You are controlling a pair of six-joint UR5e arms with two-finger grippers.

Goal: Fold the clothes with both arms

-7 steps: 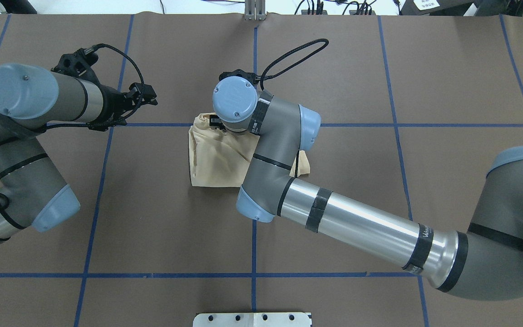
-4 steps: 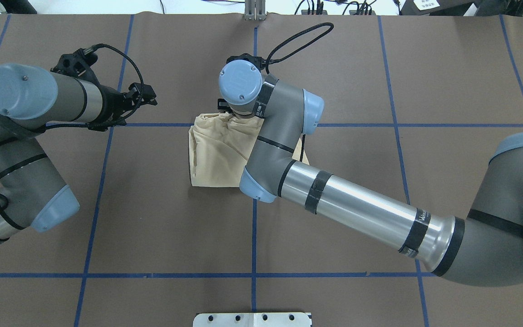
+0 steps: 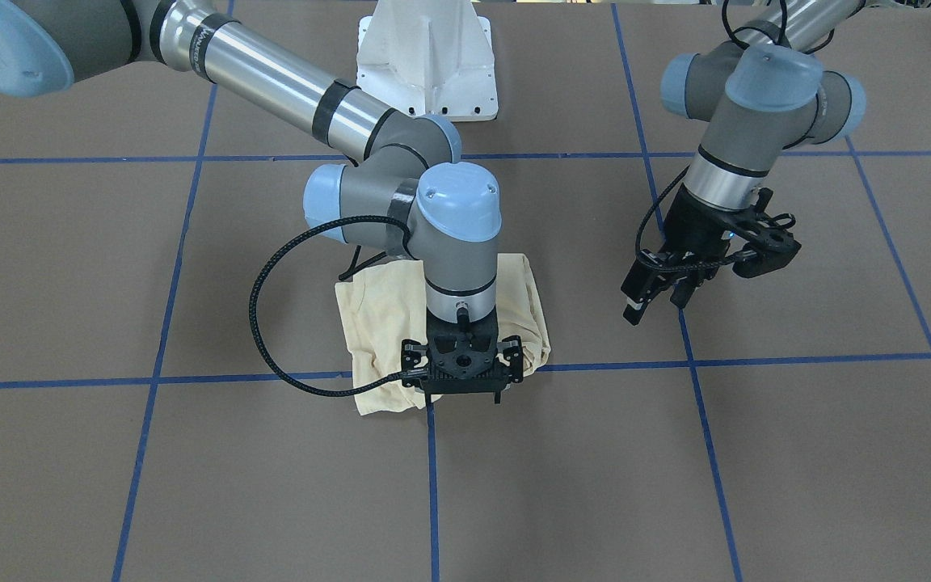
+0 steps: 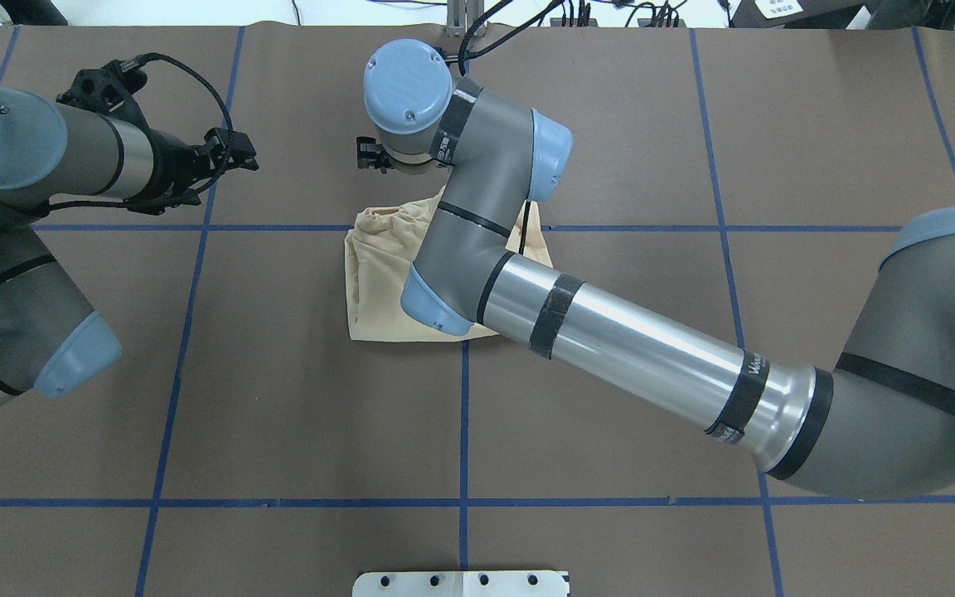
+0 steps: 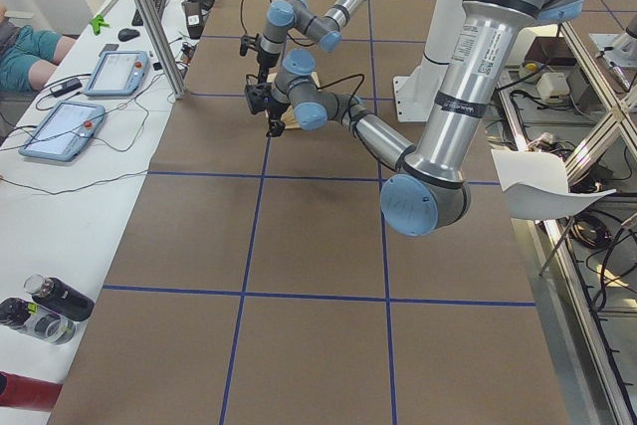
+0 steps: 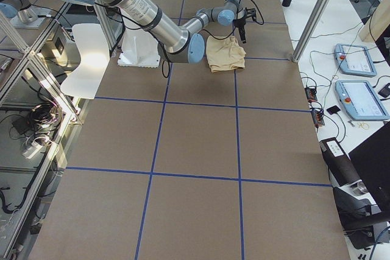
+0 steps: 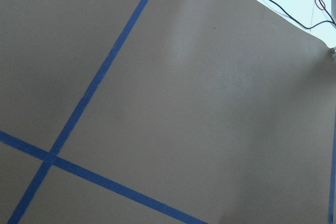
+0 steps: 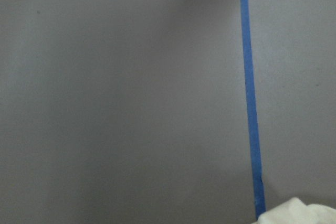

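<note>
Exterior front-facing view: my right gripper [image 3: 463, 398] hangs spread apart, empty, over the folded shirt's [image 3: 372, 311] near edge, mid-table. The left gripper [image 3: 658, 301] is apart too, well off. I'd worry a low finger snags the fabric and undoes the fold.

Reached far forward with the right arm [image 4: 627, 348], forearm stretched long, elbow folded back on itself, wrist turned down at a slant. Pointed the right gripper [image 3: 463, 398] down at a tilt, well above the table, jaws spread wide. Stood off to its own side with the left arm [image 4: 5, 149], well apart from the other, upper joints raised, wrist slanted down and inward. Hung the left gripper [image 3: 657, 309] tilted in the air, fingers parted.
</note>
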